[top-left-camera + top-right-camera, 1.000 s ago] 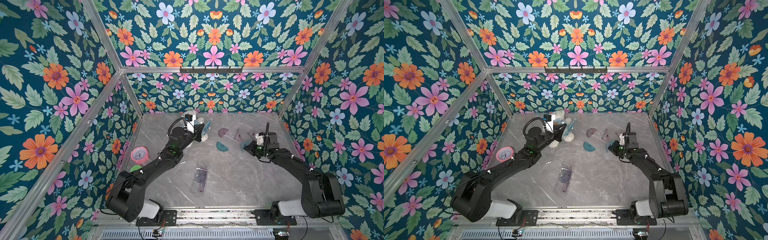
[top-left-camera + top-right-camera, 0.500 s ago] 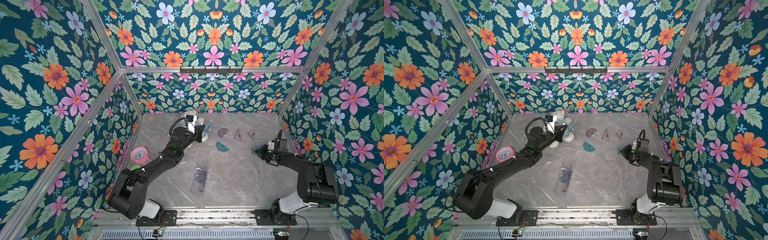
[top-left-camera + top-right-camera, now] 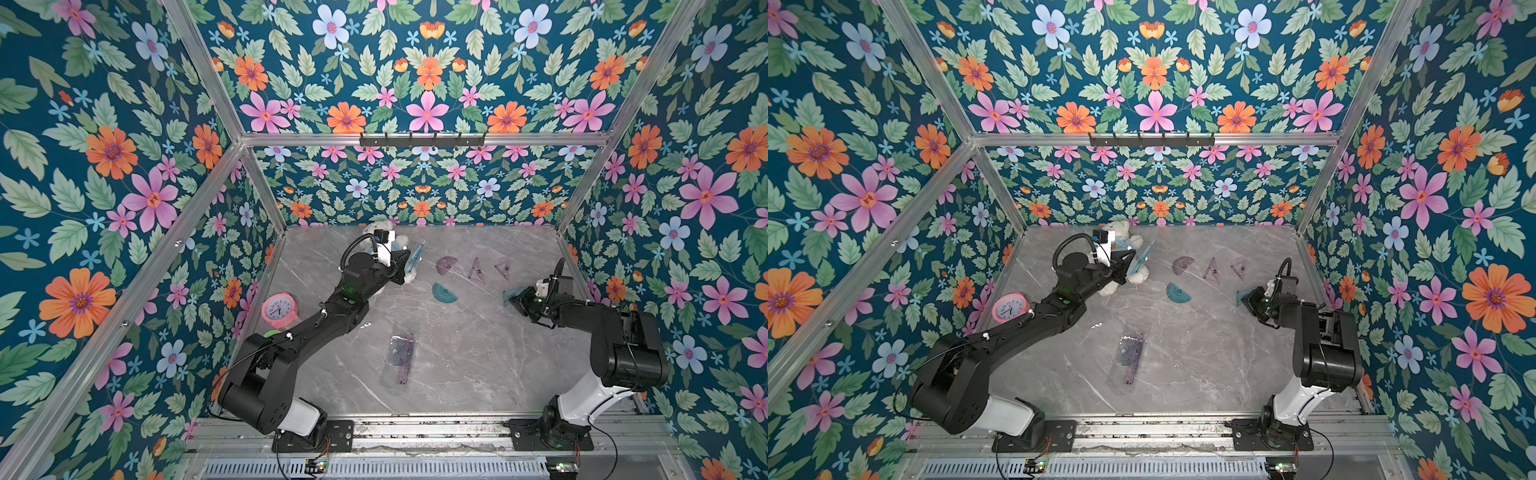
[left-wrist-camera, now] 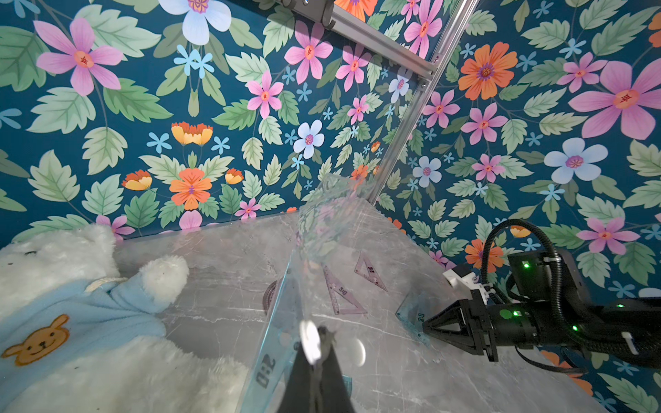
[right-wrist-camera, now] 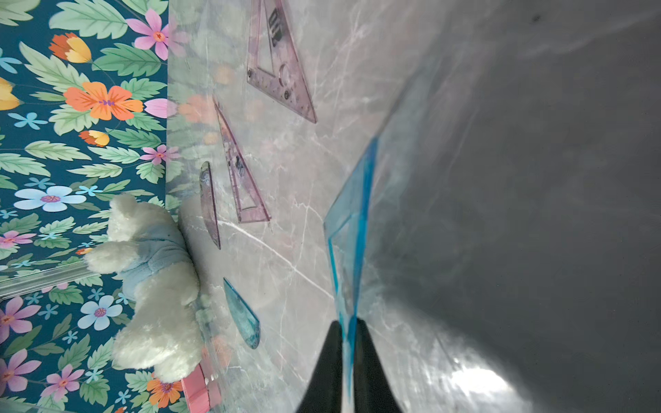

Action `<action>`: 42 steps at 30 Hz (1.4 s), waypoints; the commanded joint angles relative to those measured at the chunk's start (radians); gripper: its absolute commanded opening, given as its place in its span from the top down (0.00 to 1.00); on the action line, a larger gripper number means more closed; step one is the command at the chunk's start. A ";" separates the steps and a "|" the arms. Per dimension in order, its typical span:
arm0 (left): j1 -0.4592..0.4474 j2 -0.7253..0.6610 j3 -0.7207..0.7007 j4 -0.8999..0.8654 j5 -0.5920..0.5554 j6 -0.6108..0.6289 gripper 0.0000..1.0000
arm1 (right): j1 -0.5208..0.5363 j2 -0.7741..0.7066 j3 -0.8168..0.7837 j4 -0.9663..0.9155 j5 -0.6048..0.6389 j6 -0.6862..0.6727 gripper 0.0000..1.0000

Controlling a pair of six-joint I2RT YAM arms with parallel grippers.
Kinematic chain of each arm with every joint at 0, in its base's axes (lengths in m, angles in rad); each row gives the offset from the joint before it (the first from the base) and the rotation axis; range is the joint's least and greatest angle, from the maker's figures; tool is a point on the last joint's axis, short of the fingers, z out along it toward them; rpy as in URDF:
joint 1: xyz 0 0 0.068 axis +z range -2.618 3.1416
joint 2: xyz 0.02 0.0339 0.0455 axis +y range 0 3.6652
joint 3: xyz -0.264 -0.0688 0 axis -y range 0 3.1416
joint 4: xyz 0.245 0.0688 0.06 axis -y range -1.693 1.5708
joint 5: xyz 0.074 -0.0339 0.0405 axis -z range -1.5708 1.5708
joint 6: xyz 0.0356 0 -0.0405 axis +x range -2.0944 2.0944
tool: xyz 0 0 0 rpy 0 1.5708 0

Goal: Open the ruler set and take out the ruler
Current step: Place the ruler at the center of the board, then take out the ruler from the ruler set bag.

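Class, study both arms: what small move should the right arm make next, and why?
Probably open the right jaws and release the blue triangle onto the table. The right gripper pinches it low, beside the loose purple triangles, while the left gripper holds the clear pouch with a blue piece inside.

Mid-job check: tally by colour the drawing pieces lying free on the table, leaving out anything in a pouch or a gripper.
Purple: 3, the purple protractor and two purple triangles
Blue: 1, the blue protractor
Total: 4
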 commanded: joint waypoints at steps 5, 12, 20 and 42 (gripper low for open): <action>0.000 -0.001 0.010 0.007 0.002 0.011 1.00 | -0.001 -0.058 -0.016 -0.034 0.026 0.019 0.67; -0.001 0.022 0.024 -0.004 0.021 0.007 1.00 | 0.093 -0.285 0.036 -0.211 0.088 -0.034 0.64; -0.026 0.076 0.068 -0.012 0.042 -0.003 1.00 | 0.426 -0.353 0.292 -0.298 0.124 -0.078 0.75; -0.130 0.150 0.130 -0.031 0.011 0.045 1.00 | 0.619 -0.122 0.512 -0.207 0.015 0.022 0.86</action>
